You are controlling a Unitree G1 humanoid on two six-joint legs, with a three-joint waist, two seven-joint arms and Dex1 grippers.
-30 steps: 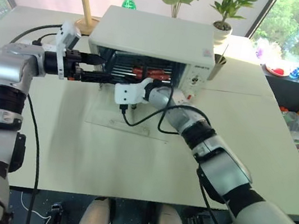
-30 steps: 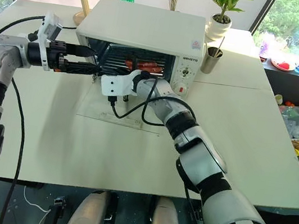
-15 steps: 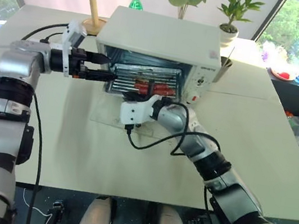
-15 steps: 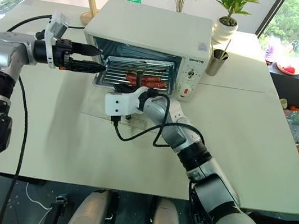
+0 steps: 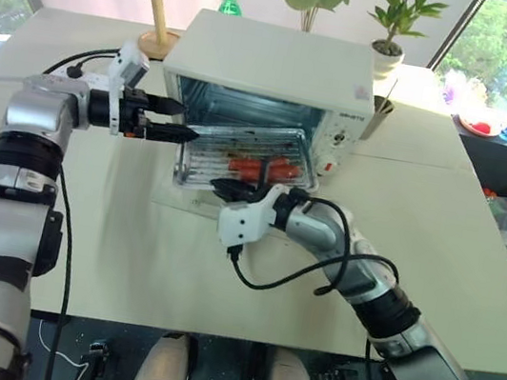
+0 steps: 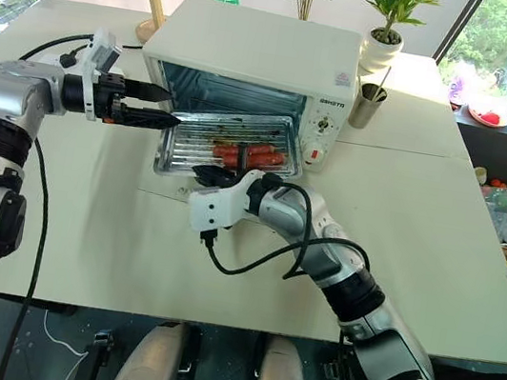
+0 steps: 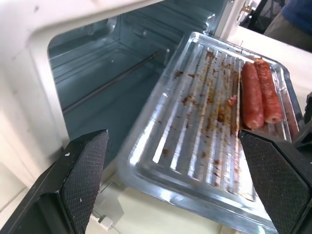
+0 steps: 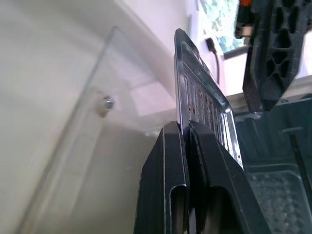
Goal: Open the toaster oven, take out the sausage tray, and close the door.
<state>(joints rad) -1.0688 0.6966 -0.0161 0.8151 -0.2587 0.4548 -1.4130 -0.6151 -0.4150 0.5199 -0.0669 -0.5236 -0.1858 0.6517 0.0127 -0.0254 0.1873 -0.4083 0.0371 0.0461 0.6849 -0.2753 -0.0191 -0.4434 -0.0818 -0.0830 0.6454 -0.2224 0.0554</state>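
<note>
The right gripper (image 5: 227, 187) is clamped on the front rim of the sausage tray (image 5: 239, 159). The tray projects mostly out of the toaster oven (image 5: 272, 72), above the lowered glass door (image 5: 196, 202). The left gripper (image 5: 178, 129), fingers spread wide, hovers beside the tray's left corner at the oven opening.

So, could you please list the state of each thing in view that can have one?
Oven: open, cavity bare.
Door: folded down flat on the table.
Tray: partly drawn out, sausages on it.
Right gripper: fingers shut on the tray's front edge.
Left gripper: fingers open, at the tray's left side, holding nothing.
</note>
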